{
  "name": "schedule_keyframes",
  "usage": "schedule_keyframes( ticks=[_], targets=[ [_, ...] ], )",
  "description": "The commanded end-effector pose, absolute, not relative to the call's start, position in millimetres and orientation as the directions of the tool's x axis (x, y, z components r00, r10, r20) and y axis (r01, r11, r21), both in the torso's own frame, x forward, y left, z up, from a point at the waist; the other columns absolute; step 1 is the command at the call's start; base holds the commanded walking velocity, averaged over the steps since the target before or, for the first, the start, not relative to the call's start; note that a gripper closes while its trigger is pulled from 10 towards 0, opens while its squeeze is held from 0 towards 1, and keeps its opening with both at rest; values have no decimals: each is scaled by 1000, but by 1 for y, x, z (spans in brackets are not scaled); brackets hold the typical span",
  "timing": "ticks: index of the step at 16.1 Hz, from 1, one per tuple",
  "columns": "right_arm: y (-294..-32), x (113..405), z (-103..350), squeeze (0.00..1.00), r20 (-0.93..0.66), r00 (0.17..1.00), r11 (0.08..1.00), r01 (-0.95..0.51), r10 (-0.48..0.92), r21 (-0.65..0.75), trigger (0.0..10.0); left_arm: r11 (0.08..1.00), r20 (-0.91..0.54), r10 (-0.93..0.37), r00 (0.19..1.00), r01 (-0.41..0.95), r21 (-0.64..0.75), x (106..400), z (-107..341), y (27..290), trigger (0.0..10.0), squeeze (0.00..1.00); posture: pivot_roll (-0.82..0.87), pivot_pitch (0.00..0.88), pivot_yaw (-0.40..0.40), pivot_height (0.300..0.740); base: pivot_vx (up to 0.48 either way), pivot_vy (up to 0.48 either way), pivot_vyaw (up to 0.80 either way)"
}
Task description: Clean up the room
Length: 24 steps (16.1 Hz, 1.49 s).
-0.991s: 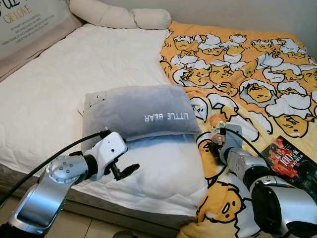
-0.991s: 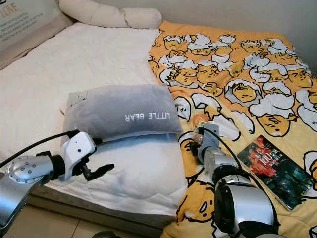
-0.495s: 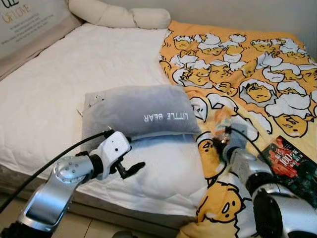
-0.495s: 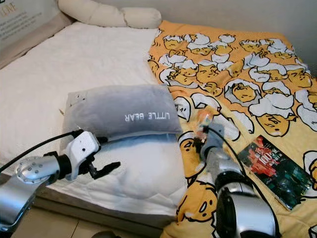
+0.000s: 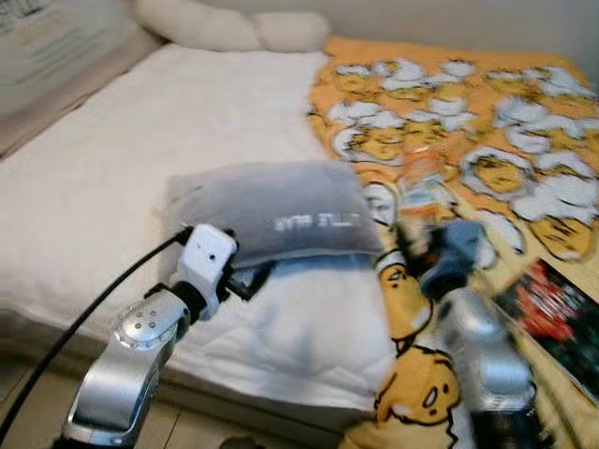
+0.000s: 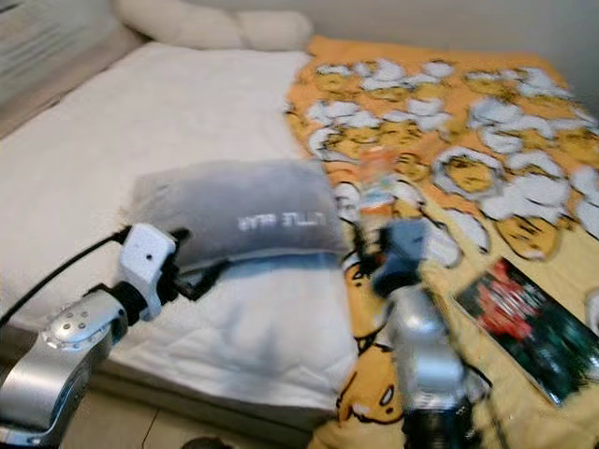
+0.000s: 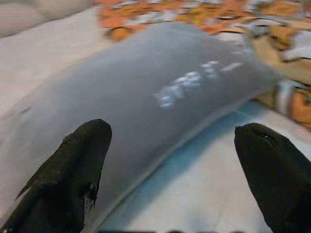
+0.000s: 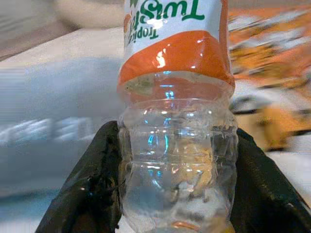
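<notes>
One clear plastic bottle (image 8: 177, 141) with an orange label sits pinched between the two black fingers (image 8: 85, 194) of the right gripper (image 8: 177, 184), lifted above the yellow cartoon blanket (image 5: 487, 140). In the head views, which are blurred, the bottle (image 5: 423, 187) stands roughly upright just past the right wrist, at about 2 o'clock from the picture's centre.

The left gripper (image 7: 175, 165) has its two fingers (image 7: 73, 174) spread wide apart, hovering low over the white sheet (image 5: 122, 168) just beside the near edge of one grey pillow (image 5: 271, 220) printed with white lettering. That pillow lies across the middle of the bed, its right end touching the blanket's edge.

Two pale bolster cushions (image 5: 229, 28) rest at the far side of the mattress, at about 11 o'clock. One dark book (image 6: 524, 323) with red print lies flat on the blanket at 4 o'clock, well apart from the bottle. The blanket covers the right half of the bed.
</notes>
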State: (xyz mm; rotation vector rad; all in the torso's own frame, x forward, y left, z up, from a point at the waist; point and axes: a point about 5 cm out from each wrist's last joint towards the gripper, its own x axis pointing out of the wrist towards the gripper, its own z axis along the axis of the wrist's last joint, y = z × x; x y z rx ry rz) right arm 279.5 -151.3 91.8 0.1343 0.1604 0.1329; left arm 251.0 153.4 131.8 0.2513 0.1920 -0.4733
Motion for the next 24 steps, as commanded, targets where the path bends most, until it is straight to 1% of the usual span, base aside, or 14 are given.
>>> schedule_keyframes(
  ticks=[1,4,5,8,9,11,14,15,16,18,23,24],
  targets=[
    [-150,277,97,0,-154,978,982,-119,142,147,10000,886,-260,-354,898,411,214,249,129,161,10000,0,59,0,45,740,0,0,800],
    [-139,271,103,0,-162,971,979,-156,176,131,10000,907,-282,-296,913,361,216,250,125,167,10000,0,63,0,43,740,0,0,800],
    [-134,267,103,0,-177,966,976,-164,188,141,10000,933,-296,-229,927,295,204,250,123,174,10000,0,75,0,40,740,0,0,800],
    [-135,265,107,0,-184,967,977,-147,174,152,10000,933,-285,-163,945,241,266,250,122,183,10000,0,75,0,43,740,0,0,800],
    [-139,265,107,0,-190,973,982,-105,134,155,10000,933,-256,-115,960,193,303,253,124,187,10000,0,67,0,46,740,0,0,800],
    [-142,265,109,0,-202,969,985,-116,140,127,10000,941,-239,-89,967,160,298,256,125,186,10000,0,62,0,48,740,0,0,800],
    [-148,266,103,0,-257,959,992,-102,118,75,10000,935,-246,-128,961,200,294,258,123,179,10000,0,60,0,49,740,0,0,800],
    [-151,265,102,0,-271,956,993,-96,111,70,10000,943,-260,-146,954,214,256,257,121,175,10000,0,58,0,48,740,0,0,800],
    [-152,264,101,0,-275,955,993,-97,112,67,10000,942,-261,-146,954,215,256,257,121,174,10000,0,56,0,48,740,0,0,800],
    [-151,263,99,0,-300,946,992,-111,125,62,10000,934,-244,-132,961,203,294,260,121,174,10000,0,50,0,45,740,0,0,800],
    [-149,263,96,0,-333,930,987,-143,157,69,10000,947,-198,-95,976,150,284,265,123,173,10000,0,46,0,39,740,0,0,800],
    [-147,264,95,0,-338,924,984,-162,179,77,10000,950,-192,-94,977,146,275,266,125,174,10000,0,45,0,39,740,0,0,0]
  ],
)
